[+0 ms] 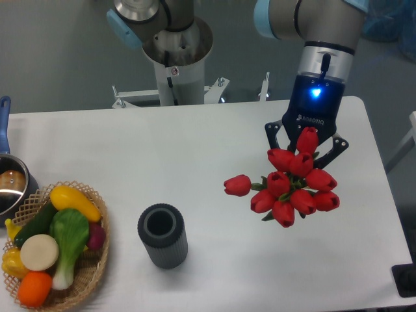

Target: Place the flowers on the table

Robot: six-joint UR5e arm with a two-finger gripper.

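Gripper (305,148) at right-centre, its dark fingers spread either side of the flowers (291,184); the buds hide the fingertips, so grip cannot be told. Red tulip heads bunch just below it over the white table (195,149), one bud jutting toward 9 o'clock. Dark cylinder vase (162,235) stands upright at 8 o'clock, well apart; wicker basket (91,273) of vegetables and a pot (10,188) sit far toward 9 o'clock.
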